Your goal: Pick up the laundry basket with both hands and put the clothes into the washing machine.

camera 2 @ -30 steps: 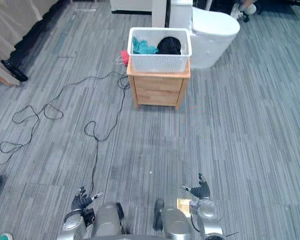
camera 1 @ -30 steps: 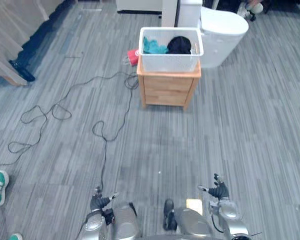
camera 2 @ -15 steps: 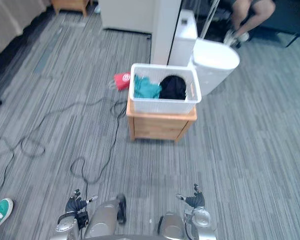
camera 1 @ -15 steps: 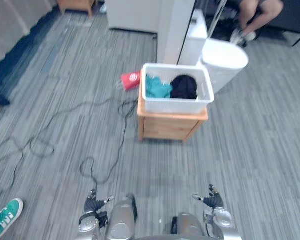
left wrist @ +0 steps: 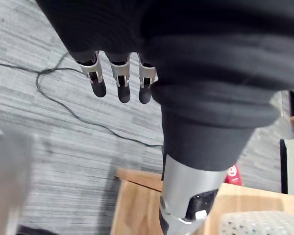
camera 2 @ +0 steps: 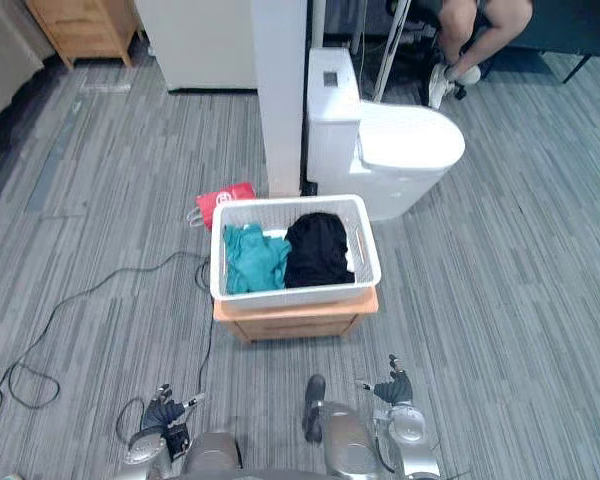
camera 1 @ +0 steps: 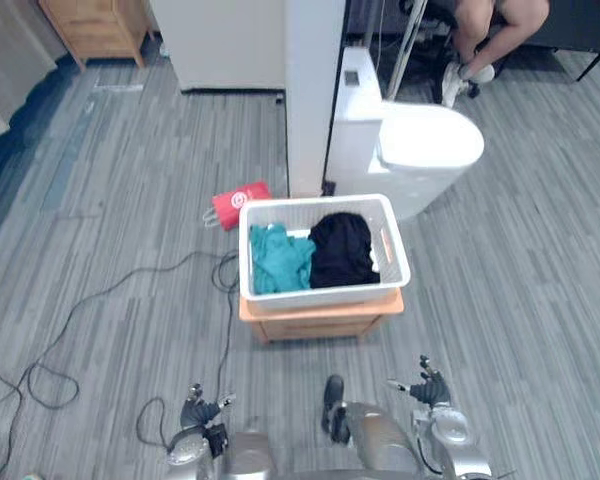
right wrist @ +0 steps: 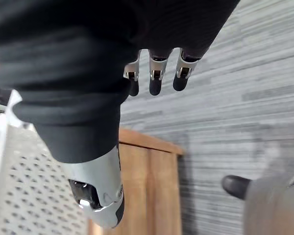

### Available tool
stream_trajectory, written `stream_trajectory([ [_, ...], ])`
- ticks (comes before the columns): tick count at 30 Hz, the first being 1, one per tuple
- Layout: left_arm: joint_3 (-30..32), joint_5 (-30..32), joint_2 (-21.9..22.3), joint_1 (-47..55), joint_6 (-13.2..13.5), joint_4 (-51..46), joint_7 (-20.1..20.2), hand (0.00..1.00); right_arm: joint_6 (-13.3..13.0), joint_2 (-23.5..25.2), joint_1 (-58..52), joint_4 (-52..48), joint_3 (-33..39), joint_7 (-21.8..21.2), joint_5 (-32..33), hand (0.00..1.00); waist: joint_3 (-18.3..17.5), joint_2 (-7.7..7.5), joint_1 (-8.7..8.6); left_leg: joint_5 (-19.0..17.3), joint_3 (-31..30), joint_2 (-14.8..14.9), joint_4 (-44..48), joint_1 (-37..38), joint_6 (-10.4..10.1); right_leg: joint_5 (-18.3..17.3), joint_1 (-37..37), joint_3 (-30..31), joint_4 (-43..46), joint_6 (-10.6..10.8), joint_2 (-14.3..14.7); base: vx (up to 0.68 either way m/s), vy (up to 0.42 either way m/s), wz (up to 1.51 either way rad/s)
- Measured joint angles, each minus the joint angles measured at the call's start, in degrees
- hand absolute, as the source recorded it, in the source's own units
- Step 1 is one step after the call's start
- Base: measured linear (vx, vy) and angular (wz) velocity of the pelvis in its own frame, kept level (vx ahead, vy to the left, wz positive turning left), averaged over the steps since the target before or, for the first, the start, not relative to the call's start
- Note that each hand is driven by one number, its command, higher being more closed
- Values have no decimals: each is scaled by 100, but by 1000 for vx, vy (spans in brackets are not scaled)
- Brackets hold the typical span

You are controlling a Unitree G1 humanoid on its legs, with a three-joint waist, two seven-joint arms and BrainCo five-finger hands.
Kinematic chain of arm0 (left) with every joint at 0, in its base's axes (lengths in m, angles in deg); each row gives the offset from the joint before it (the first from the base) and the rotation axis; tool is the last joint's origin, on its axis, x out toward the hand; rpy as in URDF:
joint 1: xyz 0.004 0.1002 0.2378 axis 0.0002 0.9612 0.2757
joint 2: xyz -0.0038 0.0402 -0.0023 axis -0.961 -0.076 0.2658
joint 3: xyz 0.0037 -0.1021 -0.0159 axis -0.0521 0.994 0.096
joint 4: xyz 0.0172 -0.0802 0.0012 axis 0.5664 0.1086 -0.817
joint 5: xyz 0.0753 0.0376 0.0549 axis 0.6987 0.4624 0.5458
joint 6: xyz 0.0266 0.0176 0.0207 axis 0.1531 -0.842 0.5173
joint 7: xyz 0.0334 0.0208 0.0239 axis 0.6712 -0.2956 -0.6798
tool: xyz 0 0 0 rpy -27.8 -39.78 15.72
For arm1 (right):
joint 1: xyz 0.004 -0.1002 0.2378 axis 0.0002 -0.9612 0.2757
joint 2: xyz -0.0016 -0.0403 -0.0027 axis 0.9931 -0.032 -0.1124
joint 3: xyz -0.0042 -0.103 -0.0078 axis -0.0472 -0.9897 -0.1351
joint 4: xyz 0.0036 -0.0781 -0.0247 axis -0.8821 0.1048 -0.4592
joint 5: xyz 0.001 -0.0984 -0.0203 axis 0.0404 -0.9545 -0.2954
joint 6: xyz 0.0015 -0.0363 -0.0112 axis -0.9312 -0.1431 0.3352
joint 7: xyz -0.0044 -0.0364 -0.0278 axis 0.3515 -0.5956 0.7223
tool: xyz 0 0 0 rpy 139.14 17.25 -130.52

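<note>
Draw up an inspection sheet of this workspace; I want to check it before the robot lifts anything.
Surface: grey plank floor.
Job's things: white laundry basket sits on a low wooden stand; in it lie a teal garment and, to its right, a black garment.
Clutter: red bag on the floor behind the basket.
Hands: left hand and right hand are low, short of the stand, with fingers straight and holding nothing.
Cables: loose black cable on the floor left of the stand.
Surroundings: white toilet and white pillar behind the basket; person's legs far right; wooden cabinet far left.
</note>
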Motion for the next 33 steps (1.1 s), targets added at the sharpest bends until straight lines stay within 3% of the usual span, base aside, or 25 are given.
stream_trajectory([
  [2, -3, 0, 19, -18, -2, -5, -1, 0, 2, -4, 3, -44, 57, 3, 0, 0, -20, 46, -1, 66, -171, -283, -1656, 194, -94, 18, 27, 53, -49, 41, -4, 273, 107, -24],
  [3, 1, -1, 42, -5, -4, -2, -1, 0, 6, 0, -18, -105, 141, 3, -1, 0, -70, 140, 4, 529, -290, -412, -2592, 365, -180, -1, 33, 118, -86, 135, 67, 214, 155, -30],
  [4, 25, -3, -10, -13, -15, 17, -3, 0, 15, 93, -52, -185, 225, 20, -2, 0, -97, 70, 15, 605, -196, -452, -2767, 481, -152, -26, 60, 214, -110, 276, 22, 208, 148, -27],
  [9, 153, 2, -4, 165, -8, -71, -12, 0, -10, 126, -446, -1371, 231, 153, -2, 0, -268, 8, 7, 601, 94, -800, -3234, 821, -94, -132, 130, 434, -199, 539, -310, 143, 119, -13],
  [13, 207, -3, -16, 499, -4, -608, -24, 0, -60, 124, -560, -1983, 255, 232, -4, 0, -430, 41, 19, 625, 174, -924, -3542, 1012, -39, -150, 193, 513, -303, 598, -381, 89, 44, -9],
  [18, 169, -32, -18, 528, 40, -1274, -43, 0, -153, -34, -287, -1976, 230, 237, -7, 0, -484, 111, 57, 666, 168, -1007, -3727, 1082, 13, -154, 218, 511, -393, 604, -398, 44, 13, 1],
  [24, -180, -255, -78, -142, 157, -1476, -286, 0, -154, -605, 890, -1169, -14, 292, -5, 0, -434, 230, 106, 840, 121, -1080, -3776, 510, 171, -43, -362, 491, -382, 638, -422, -7, 4, 2],
  [33, -1024, -438, -373, -2366, 177, -790, -666, 0, 74, -1030, 3506, 915, -251, 716, 7, 0, 377, 247, 81, 1141, 84, -1165, -3801, -103, 299, 244, -972, 482, -364, 655, -475, -81, 19, 1],
])
